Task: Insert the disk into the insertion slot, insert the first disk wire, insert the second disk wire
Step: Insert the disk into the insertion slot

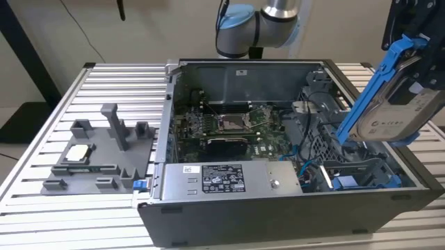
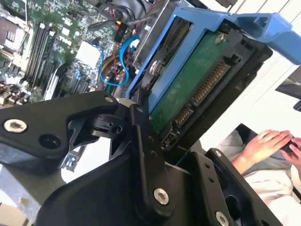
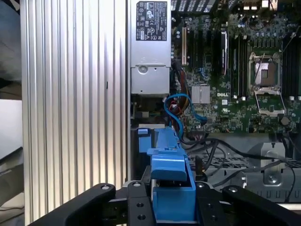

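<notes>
Firmly, the gripper (image 3: 173, 200) pinches the disk (image 1: 389, 112) by its blue carrier (image 1: 372, 88), holding it above the open computer case (image 1: 278, 219), over the insertion slot (image 1: 361, 174). Its long axis slants steeply, lower end toward the motherboard (image 1: 230, 125).

"DELL" legible on the motherboard. Exterior view: black rating label (image 1: 221, 178) on power supply (image 1: 274, 179), 6 o'clock of processor socket (image 1: 230, 123); faint lettering on disk (image 1: 389, 122) face.
</notes>
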Action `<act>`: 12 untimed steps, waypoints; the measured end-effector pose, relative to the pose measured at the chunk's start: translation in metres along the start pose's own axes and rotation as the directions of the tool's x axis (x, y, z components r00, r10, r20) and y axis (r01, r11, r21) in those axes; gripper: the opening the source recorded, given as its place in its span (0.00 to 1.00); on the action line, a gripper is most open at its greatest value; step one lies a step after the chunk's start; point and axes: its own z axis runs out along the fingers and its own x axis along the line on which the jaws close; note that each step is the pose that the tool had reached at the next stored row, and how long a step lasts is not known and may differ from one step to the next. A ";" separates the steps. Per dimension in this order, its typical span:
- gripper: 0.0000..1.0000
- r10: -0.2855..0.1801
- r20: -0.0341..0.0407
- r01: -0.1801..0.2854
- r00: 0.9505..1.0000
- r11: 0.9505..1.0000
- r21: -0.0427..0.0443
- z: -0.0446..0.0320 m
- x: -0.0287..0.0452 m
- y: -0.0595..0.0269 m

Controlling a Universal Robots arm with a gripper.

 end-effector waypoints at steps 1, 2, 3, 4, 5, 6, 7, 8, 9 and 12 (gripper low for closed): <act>0.33 0.000 0.000 0.000 1.000 1.000 0.000 0.0012 0.0000 -0.0028; 0.33 0.000 0.000 0.000 1.000 1.000 0.000 0.0023 -0.0001 -0.0050; 0.33 0.000 0.000 0.000 1.000 1.000 0.000 0.0036 -0.0001 -0.0068; 0.33 0.000 0.000 0.000 1.000 1.000 0.000 0.0049 -0.0002 -0.0085; 0.33 0.000 0.000 0.000 1.000 1.000 0.000 0.0063 -0.0002 -0.0101; 0.33 0.000 -0.001 0.000 1.000 1.000 0.000 0.0077 -0.0002 -0.0113; 0.33 0.000 -0.001 0.000 1.000 1.000 0.000 0.0090 -0.0003 -0.0119; 0.33 0.000 -0.001 0.000 1.000 1.000 0.000 0.0108 -0.0003 -0.0121; 0.33 0.000 -0.001 0.000 1.000 1.000 0.000 0.0127 -0.0002 -0.0123; 0.33 0.000 -0.003 0.000 1.000 1.000 0.000 0.0181 -0.0002 -0.0129</act>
